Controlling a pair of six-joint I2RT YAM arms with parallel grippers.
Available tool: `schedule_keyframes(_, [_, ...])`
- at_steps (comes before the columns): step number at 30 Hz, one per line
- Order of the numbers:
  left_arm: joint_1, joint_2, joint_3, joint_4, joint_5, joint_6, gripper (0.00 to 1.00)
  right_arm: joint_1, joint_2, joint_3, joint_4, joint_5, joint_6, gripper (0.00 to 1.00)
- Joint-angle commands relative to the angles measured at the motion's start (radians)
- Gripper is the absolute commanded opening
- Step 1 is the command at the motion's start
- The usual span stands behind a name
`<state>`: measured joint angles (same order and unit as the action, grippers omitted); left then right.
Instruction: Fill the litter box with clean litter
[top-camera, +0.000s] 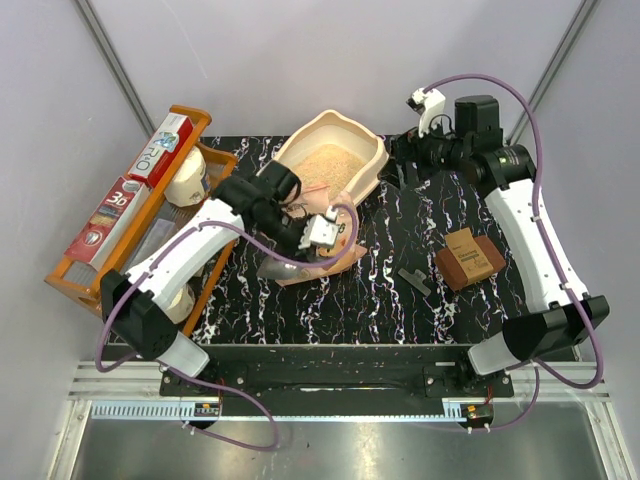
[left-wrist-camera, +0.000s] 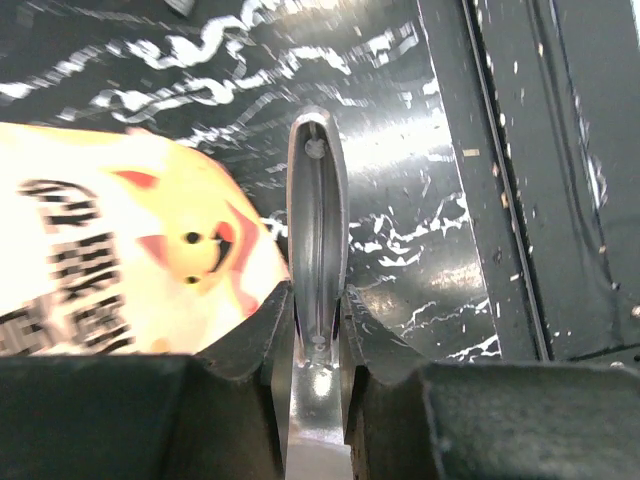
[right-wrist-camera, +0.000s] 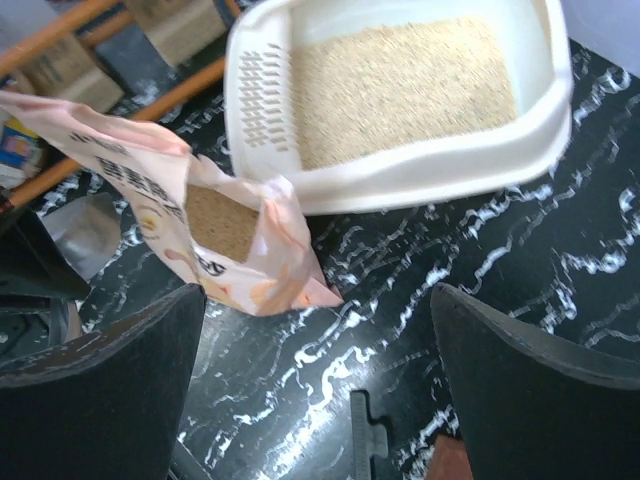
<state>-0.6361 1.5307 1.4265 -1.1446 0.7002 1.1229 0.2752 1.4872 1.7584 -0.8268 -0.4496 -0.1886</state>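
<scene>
On the tabletop (top-camera: 400, 300), the litter box (top-camera: 372, 165) is sitting upper centre, with clean litter (top-camera: 325, 165) lying across its floor. Just below, the left gripper (left-wrist-camera: 318, 300) is pinching a metal scoop (right-wrist-camera: 150, 190) by its handle. The right gripper (right-wrist-camera: 315, 390) is hovering wide open, empty. Nothing is being poured. Next, the scoop needs to take litter from the pink bag.

The white left arm (top-camera: 185, 250) reaches forward and bends in toward the middle. The left gripper (left-wrist-camera: 318, 300) squeezes a thin shiny silver strip (left-wrist-camera: 318, 200) between its black fingers (left-wrist-camera: 250, 345). The white right arm (top-camera: 530, 225) stretches far forward, and its wrist turns left. The right gripper (right-wrist-camera: 318, 300) is spread wide and holds nothing.
</scene>
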Motion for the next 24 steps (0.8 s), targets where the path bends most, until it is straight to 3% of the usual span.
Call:
schedule_keyframes(1, [0.062, -0.041, 0.236, -0.161, 0.136, -0.167, 0.00, -0.016, 0.022, 0.081, 0.129, -0.199, 0.067, 1.00])
schedule_keyframes(5, [0.137, -0.018, 0.374, -0.100, 0.270, -0.424, 0.00, -0.016, 0.010, 0.101, 0.187, -0.322, 0.098, 0.99])
schedule_keyframes(9, [0.203, 0.048, 0.514, -0.067, 0.402, -0.580, 0.00, -0.014, -0.050, 0.070, 0.225, -0.575, -0.067, 0.95])
schedule_keyframes(11, [0.225, 0.106, 0.583, -0.066, 0.506, -0.664, 0.00, -0.013, -0.073, 0.029, 0.287, -0.650, -0.057, 0.93])
schedule_keyframes(13, [0.240, 0.147, 0.633, -0.060, 0.579, -0.730, 0.00, -0.002, -0.073, 0.007, 0.310, -0.685, -0.061, 0.88])
schedule_keyframes(17, [0.242, 0.178, 0.612, 0.057, 0.720, -0.906, 0.00, 0.045, -0.070, 0.003, 0.351, -0.731, -0.091, 0.86])
schedule_keyframes(20, [0.246, 0.152, 0.534, 0.285, 0.780, -1.113, 0.00, 0.082, -0.055, -0.004, 0.406, -0.768, -0.066, 0.87])
schedule_keyframes(21, [0.246, 0.143, 0.504, 0.475, 0.794, -1.203, 0.00, 0.087, -0.047, -0.004, 0.428, -0.779, -0.042, 0.87])
schedule_keyframes(23, [0.246, 0.103, 0.383, 0.737, 0.830, -1.514, 0.00, 0.111, -0.039, -0.013, 0.440, -0.790, -0.029, 0.86])
schedule_keyframes(24, [0.245, 0.083, 0.321, 1.141, 0.829, -1.660, 0.00, 0.117, -0.039, -0.028, 0.449, -0.785, -0.034, 0.86])
